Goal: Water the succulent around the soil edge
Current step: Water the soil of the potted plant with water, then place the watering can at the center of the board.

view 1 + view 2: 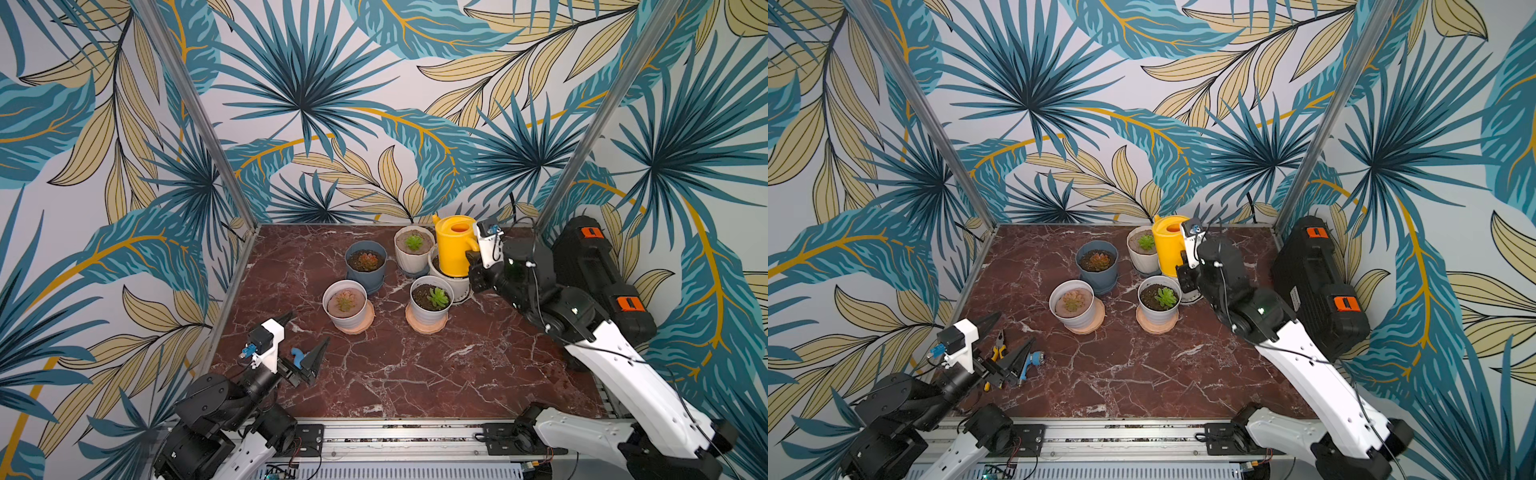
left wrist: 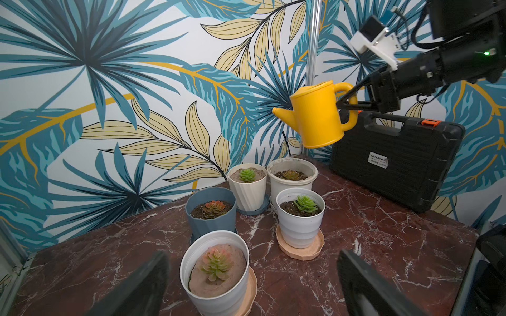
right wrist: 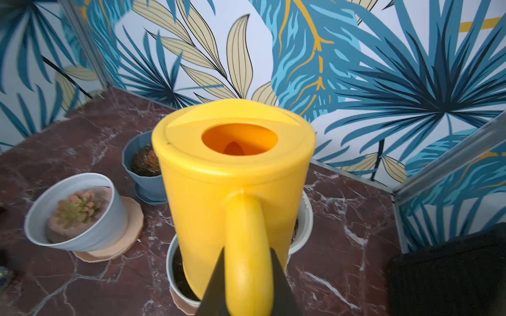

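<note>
Can: yellow watering can [image 2: 317, 115] hung in the air, clear of every pot, nearly upright with a slight tip toward its spout [image 2: 279, 111].
Right gripper: right gripper [image 2: 347, 101] was clamped on the can's handle, 1 finger on each side of the loop.
Left gripper: left gripper [image 1: 308, 329] was raised high near the front of the marble table [image 1: 415, 374], fingers spread wide, holding nothing.
Succulents: 5 potted plants stood clustered mid-table. Which 1 was the target could not be told.
Below can: round white pot [image 2: 291, 164] with a brownish succulent [image 2: 290, 175] lay about under the can's base. Both top views showed the can hiding most of it.
Key relation: handle faced the right arm and the spout pointed away from the fingers, toward the cream ribbed pot [image 2: 247, 191]. The can's long axis ran handle to spout along the back row.
Nearer arm: right, by far. The left was well apart from the pots.
Judgement: no water was visible, so pouring had likely not begun. Next move probably needed the spout lowered over a soil rim, then tilted.
</note>
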`<action>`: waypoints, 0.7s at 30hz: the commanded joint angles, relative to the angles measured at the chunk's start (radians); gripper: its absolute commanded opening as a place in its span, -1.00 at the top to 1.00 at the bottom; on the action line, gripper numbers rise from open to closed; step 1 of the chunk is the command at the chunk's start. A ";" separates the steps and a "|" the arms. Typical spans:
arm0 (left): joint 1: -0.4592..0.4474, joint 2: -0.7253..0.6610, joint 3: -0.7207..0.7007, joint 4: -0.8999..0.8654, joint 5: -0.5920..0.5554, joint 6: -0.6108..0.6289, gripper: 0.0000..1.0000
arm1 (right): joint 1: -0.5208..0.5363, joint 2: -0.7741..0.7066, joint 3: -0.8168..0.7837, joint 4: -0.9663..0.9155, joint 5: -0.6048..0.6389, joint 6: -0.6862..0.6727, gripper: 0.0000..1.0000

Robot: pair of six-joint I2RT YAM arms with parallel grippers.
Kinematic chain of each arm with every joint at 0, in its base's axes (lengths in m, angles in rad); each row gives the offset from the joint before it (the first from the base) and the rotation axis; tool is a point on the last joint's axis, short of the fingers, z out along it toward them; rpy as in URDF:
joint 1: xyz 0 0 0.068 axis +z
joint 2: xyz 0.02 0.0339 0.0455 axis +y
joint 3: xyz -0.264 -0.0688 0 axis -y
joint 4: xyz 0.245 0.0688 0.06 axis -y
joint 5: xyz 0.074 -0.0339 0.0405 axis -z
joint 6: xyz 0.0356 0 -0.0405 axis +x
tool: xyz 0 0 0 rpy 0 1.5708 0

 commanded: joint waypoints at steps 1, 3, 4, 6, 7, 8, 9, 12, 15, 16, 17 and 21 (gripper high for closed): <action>-0.002 0.019 -0.004 0.009 -0.036 -0.001 -1.00 | 0.049 -0.113 -0.187 0.187 -0.099 0.088 0.96; -0.002 0.016 -0.008 0.019 -0.064 -0.012 -1.00 | 0.096 -0.188 -0.310 0.260 -0.130 0.115 0.96; -0.002 0.016 -0.010 0.021 -0.084 -0.022 -1.00 | 0.116 -0.211 -0.358 0.289 -0.143 0.132 0.96; -0.002 0.021 -0.005 0.019 -0.143 -0.032 -1.00 | 0.163 -0.240 -0.455 0.367 -0.160 0.175 0.96; -0.002 0.023 -0.002 0.017 -0.162 -0.039 -1.00 | 0.197 -0.244 -0.492 0.390 -0.164 0.193 0.96; -0.002 0.027 0.002 0.015 -0.174 -0.047 -1.00 | 0.223 -0.244 -0.534 0.417 -0.164 0.209 0.96; -0.002 0.030 0.005 0.015 -0.183 -0.056 -1.00 | 0.250 -0.240 -0.575 0.451 -0.160 0.227 0.96; -0.002 0.054 0.015 0.005 -0.195 -0.101 -1.00 | 0.313 -0.208 -0.677 0.556 -0.139 0.267 0.96; -0.002 0.103 0.031 -0.016 -0.202 -0.169 -1.00 | 0.373 -0.154 -0.725 0.624 -0.082 0.283 0.97; -0.001 0.120 0.035 -0.022 -0.208 -0.190 -1.00 | 0.392 -0.138 -0.739 0.644 -0.058 0.284 0.98; -0.002 0.138 0.034 -0.025 -0.221 -0.214 -1.00 | 0.410 -0.122 -0.756 0.672 -0.020 0.290 0.99; -0.002 0.178 0.003 0.010 -0.262 -0.293 -1.00 | 0.458 -0.030 -0.813 0.797 0.152 0.362 1.00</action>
